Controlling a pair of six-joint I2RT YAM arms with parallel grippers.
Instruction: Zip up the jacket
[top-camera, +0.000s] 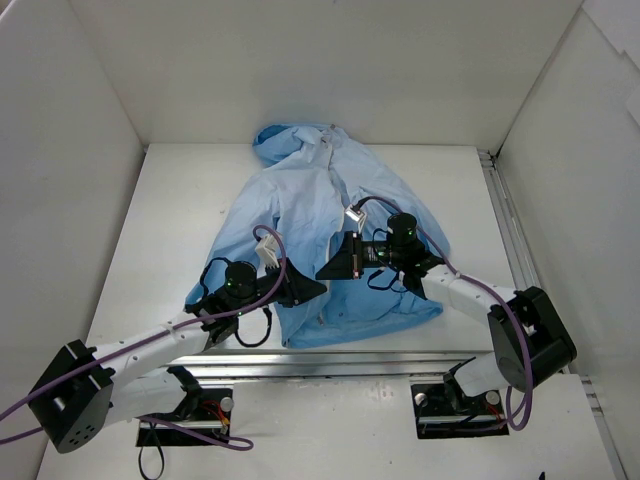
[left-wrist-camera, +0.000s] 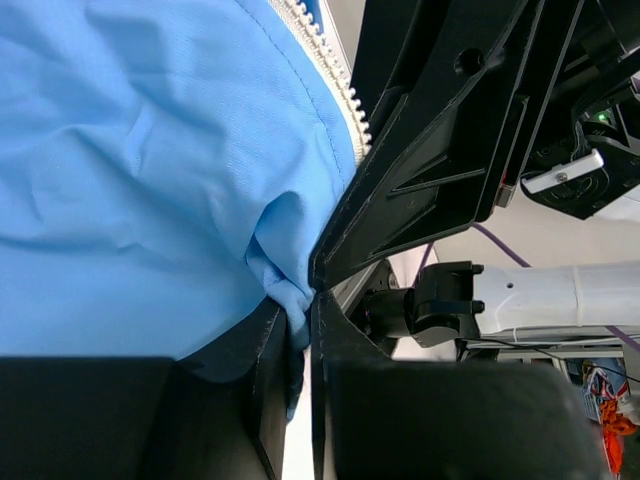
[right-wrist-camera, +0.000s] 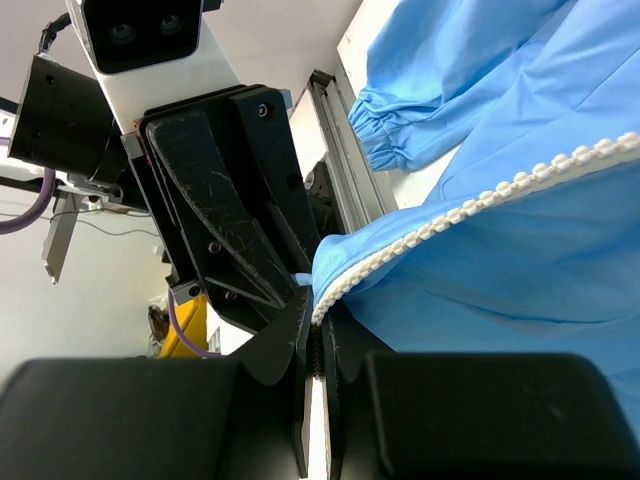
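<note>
The light-blue jacket (top-camera: 315, 230) lies spread in the middle of the white table, hood at the far end. Its white zipper (top-camera: 335, 165) runs down the front. My left gripper (top-camera: 318, 288) is shut on a fold of the jacket's blue fabric (left-wrist-camera: 285, 290) near the lower front. My right gripper (top-camera: 328, 270) meets it from the right and is shut on the white zipper edge (right-wrist-camera: 420, 235) of the jacket. The two grippers nearly touch. In the left wrist view the zipper teeth (left-wrist-camera: 340, 85) run behind the right gripper's fingers (left-wrist-camera: 420, 170).
White walls (top-camera: 60, 180) enclose the table on the left, back and right. A metal rail (top-camera: 505, 230) runs along the right edge and another along the near edge (top-camera: 330, 358). A gathered cuff (right-wrist-camera: 385, 130) lies by the rail in the right wrist view.
</note>
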